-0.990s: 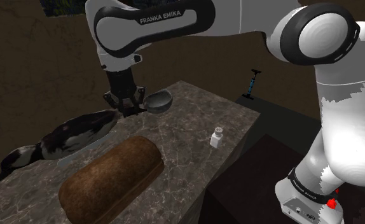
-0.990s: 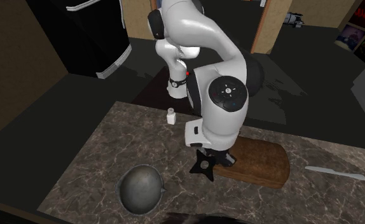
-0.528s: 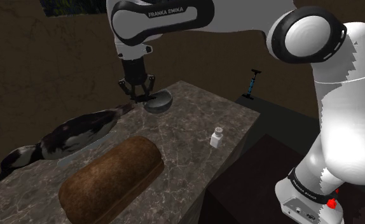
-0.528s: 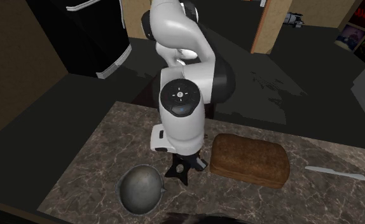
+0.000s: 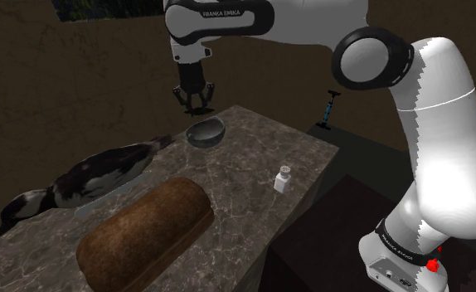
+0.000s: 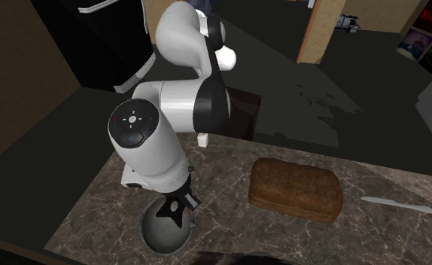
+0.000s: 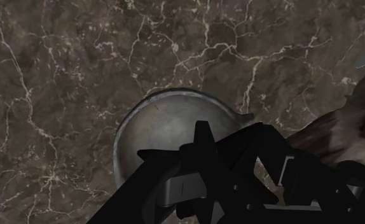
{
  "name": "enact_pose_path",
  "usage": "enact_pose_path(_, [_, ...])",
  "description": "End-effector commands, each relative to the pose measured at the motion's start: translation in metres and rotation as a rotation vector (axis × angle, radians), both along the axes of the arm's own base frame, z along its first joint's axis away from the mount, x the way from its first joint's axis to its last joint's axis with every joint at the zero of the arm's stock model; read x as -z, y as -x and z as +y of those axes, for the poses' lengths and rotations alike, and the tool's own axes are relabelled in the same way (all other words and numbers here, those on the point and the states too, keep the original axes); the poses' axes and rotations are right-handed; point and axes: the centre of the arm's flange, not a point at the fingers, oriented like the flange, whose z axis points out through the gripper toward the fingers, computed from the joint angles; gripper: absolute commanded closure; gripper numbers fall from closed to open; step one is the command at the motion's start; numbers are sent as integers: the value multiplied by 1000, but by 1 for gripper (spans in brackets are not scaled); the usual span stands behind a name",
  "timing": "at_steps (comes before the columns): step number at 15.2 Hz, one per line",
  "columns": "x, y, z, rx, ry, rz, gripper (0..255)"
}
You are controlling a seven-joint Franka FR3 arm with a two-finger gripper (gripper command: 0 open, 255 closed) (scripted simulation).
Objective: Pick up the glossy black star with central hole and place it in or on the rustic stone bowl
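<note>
The black gripper (image 5: 196, 98) hangs from the white arm, pointing down over the far end of a dark, white-veined marble counter (image 5: 253, 158). Its two fingers are closed against the black star (image 7: 203, 141), which is clear of the counter and is carried in the air between them. In the wrist view one of the star's points juts out past the fingers and stands out against the grey inside of the bowl. The grey, rough-surfaced bowl (image 5: 205, 135) sits upright on the counter directly beneath the gripper. The shoulder view shows a clear gap between the star and the bowl's rim. In the second exterior view the star appears over the bowl's opening, so it hovers above the bowl and does not rest in it. The star's central hole shows as a small lighter spot in its middle in the second exterior view. A small spout or lip sticks out from one side of the bowl's rim. A long brown loaf (image 5: 145, 232) lies on the counter nearer the shoulder camera, well apart from the bowl. A dark, mottled duck figure (image 5: 95, 174) stretches along the counter on the shoulder view's left, its tail end near the bowl. A small white bottle (image 5: 283, 178) stands upright near the counter's edge on the shoulder view's right. In the second exterior view a pale knife (image 6: 397, 204) lies flat on the counter beyond the loaf, at the right. A blue pump (image 5: 331, 109) stands on the floor behind the counter.
</note>
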Motion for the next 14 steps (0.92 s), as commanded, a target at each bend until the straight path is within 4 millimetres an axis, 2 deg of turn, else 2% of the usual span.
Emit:
enact_pose_path(1, [-4,-14,-20,-1,0,1,255])
enact_pose_path(2, [-4,-20,-28,-1,0,1,255])
enact_pose_path(14, [59,-20,-28,-1,0,1,255])
